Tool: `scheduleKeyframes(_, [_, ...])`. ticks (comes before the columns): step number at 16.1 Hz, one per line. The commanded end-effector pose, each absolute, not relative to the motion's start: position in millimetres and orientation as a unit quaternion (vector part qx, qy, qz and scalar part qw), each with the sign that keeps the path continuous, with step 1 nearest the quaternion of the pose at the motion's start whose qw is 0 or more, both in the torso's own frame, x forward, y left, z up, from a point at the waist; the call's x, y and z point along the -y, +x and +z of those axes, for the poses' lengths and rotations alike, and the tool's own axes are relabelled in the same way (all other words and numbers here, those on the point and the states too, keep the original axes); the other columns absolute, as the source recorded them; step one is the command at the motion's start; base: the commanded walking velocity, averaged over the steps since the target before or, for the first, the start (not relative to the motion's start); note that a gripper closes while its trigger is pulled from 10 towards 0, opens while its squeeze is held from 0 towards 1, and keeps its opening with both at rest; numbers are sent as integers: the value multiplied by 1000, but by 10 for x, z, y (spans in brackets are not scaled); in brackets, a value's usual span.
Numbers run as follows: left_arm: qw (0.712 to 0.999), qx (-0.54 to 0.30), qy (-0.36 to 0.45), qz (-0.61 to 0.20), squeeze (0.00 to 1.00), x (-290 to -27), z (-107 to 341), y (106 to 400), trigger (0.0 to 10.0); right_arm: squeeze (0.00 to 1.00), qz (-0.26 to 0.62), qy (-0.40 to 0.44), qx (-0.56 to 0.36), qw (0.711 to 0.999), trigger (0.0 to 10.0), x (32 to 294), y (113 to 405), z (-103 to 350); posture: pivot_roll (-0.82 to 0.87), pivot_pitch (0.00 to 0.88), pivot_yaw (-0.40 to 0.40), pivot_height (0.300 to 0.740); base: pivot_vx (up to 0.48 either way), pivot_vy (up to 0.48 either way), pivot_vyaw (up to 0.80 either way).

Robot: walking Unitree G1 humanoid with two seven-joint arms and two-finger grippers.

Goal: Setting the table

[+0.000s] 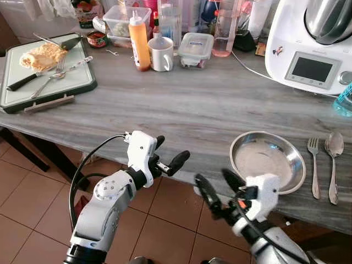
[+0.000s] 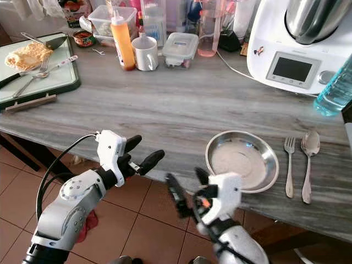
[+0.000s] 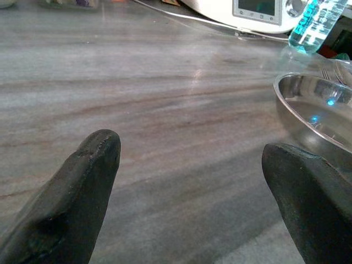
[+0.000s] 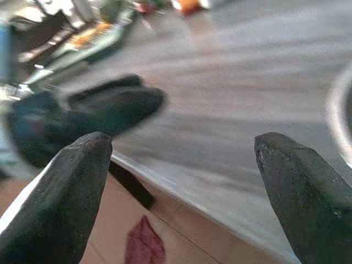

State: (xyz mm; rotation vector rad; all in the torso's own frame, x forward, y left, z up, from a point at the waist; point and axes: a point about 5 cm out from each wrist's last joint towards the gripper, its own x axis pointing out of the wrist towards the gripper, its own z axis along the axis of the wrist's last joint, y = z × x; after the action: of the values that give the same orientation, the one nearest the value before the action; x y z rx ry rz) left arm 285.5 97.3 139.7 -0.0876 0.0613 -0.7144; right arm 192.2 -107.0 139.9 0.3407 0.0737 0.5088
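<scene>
A round steel plate lies near the front edge of the grey wooden table. A fork and a spoon lie side by side just right of it. My left gripper is open at the table's front edge, well left of the plate, with nothing between its fingers. My right gripper is open too, held just off the front edge at the plate's left rim, empty. In the left wrist view the plate lies ahead past one fingertip.
A green board with food, a knife and a fork sits at the back left. An orange sauce bottle, a white mug and a lidded box stand at the back. A white kitchen machine and a blue bottle stand at the right.
</scene>
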Motion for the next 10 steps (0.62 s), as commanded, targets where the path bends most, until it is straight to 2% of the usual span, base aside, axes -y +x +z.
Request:
scheduleKeyframes(1, [934, -28, -38, -354, 0, -973, 1412, 2840, 10000, 0, 263, 161, -28, 951, 10000, 1051, 1899, 1441, 14, 168, 15, 714, 0, 0, 0])
scheduleKeyframes(5, [934, -25, -38, -354, 0, -959, 1415, 2853, 10000, 0, 247, 118, 22, 962, 10000, 1129, 1943, 1610, 9, 162, 17, 714, 0, 0, 0])
scheduleKeyframes(8, [937, -1, -40, -348, 0, -919, 1519, 2892, 10000, 0, 114, 35, 89, 989, 10000, 1406, 2091, 1805, 9, 152, 15, 714, 0, 0, 0])
scheduleKeyframes(10, [938, 17, -42, -343, 0, -888, 1589, 2910, 10000, 0, 32, 0, 122, 992, 10000, 1615, 2112, 1878, 8, 142, 12, 714, 0, 0, 0])
